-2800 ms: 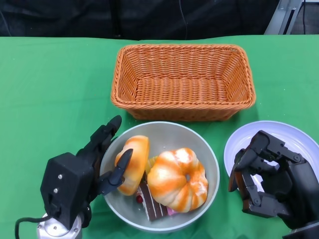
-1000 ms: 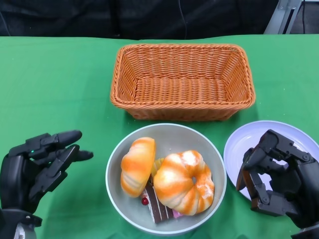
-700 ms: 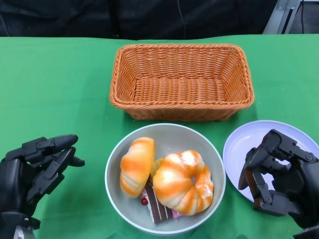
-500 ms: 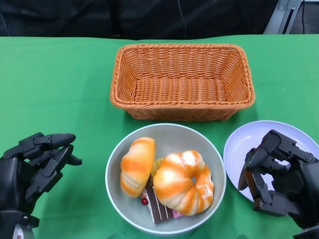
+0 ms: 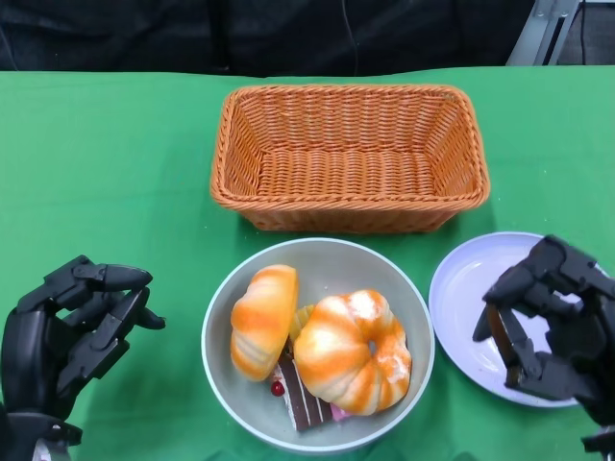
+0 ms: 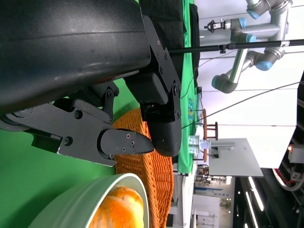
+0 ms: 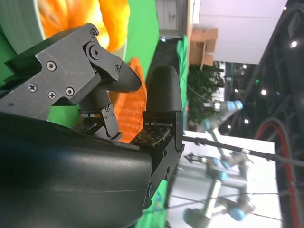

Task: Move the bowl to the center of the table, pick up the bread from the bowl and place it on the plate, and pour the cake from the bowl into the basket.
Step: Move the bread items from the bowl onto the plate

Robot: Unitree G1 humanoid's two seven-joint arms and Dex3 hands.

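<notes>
One bowl [image 5: 227, 317] holds two breads [image 5: 260, 319] and one cake [image 5: 298, 396].

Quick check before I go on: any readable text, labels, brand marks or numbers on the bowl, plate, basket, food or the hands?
None readable in any view.
Bowl, plate, basket: plain, no markings.
Left hand and right hand: only screws show, no lettering.
Background room in the wrist views: too blurred to read.
</notes>
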